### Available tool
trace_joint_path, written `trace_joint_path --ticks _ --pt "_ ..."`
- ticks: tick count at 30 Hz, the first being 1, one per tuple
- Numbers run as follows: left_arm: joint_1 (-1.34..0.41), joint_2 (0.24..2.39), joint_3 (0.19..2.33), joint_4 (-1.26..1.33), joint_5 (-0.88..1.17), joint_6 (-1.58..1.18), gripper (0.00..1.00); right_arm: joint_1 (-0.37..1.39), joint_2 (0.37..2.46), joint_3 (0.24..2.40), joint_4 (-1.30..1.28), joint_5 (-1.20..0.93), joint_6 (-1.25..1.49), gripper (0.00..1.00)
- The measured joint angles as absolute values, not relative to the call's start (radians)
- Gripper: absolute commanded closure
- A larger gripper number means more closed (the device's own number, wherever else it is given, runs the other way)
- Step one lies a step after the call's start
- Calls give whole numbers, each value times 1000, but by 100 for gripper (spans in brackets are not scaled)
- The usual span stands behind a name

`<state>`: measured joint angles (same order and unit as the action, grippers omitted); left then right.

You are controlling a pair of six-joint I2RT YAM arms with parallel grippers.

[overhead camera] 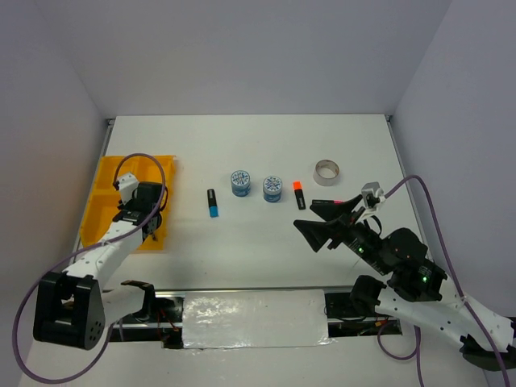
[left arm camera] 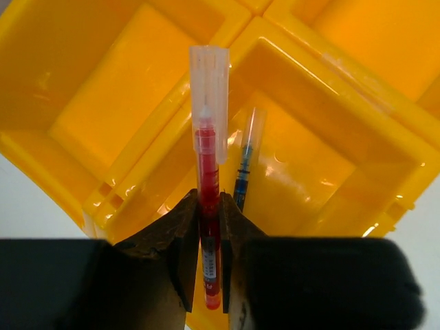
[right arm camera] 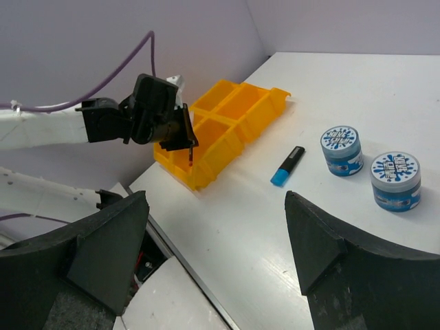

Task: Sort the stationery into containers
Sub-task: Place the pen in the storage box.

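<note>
My left claw [left arm camera: 208, 206] is clamped on the red pen [left arm camera: 208, 148] near its tail end, poised over the yellow tray [left arm camera: 117, 110]. The blue pen [left arm camera: 243, 168] lies in the compartment just beneath. The red pen's clear cap reaches out over the dividing wall, and that is the worry: let go from here and it could land across the wall, or tip into the neighbouring compartment. Held so far back, it might also swivel between my fingers.

My right claw [overhead camera: 321, 218] stands wide open and empty above the table [overhead camera: 242, 250], close to the orange highlighter [overhead camera: 299, 195]. The blue highlighter [overhead camera: 213, 203], two patterned tubs [overhead camera: 240, 182] and the tape ring [overhead camera: 326, 172] wait unsorted, well apart from the tray.
</note>
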<state>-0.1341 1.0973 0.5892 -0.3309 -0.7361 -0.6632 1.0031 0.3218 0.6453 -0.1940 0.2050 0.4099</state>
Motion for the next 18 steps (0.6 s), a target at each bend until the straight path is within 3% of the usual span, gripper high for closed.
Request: trace_joint_path --ticks 9,14,17,18 --pt "-125 1188 587 -294 -735 -690 44 1003 375 645 -188 191 410 13" --pt "-120 1177 594 -309 -733 -704 21 1003 375 645 -188 185 410 13" --pt "-120 1105 612 -360 -719 -716 1 1003 376 647 -188 179 410 13" --pt "-120 1063 628 -383 -711 -716 1 1003 376 648 -187 178 410 13"
